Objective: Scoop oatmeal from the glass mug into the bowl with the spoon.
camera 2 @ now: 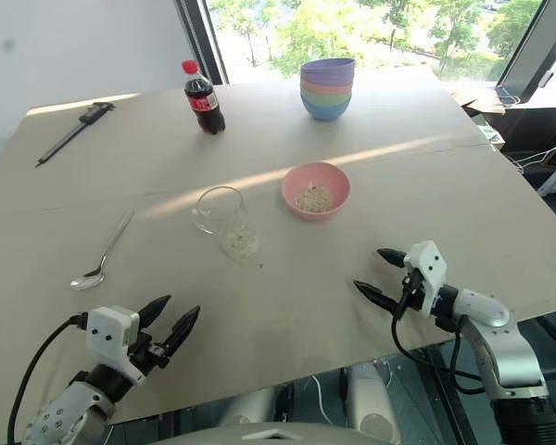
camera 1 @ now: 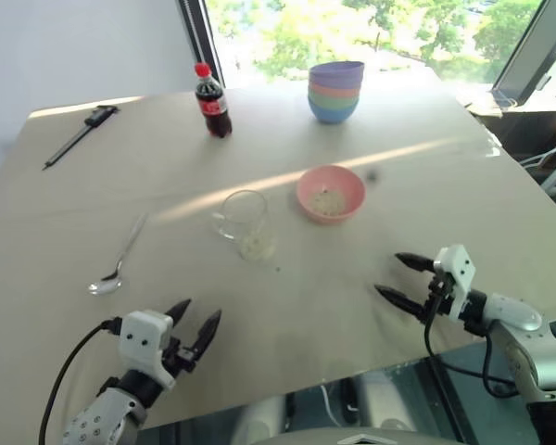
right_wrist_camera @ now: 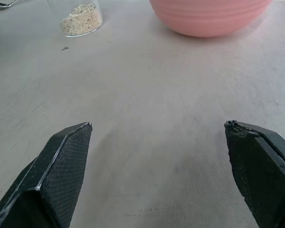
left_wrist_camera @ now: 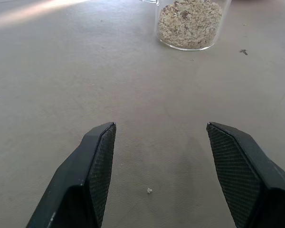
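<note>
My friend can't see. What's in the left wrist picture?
Two open black gripper fingers reach over a bare beige table. Ahead stands a glass mug with oatmeal in its bottom.

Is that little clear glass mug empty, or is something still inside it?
Not empty: the small clear glass mug stands upright with pale flaky oatmeal heaped at its bottom.

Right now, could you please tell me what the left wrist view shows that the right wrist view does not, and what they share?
The left wrist view alone shows the left gripper, open, and a stray pale crumb on the table. The right wrist view alone shows the right gripper, open, the small pink plastic bowl and the tip of the silver metal spoon. Both show the clear glass mug holding flaky beige oatmeal on the pale tabletop.
</note>
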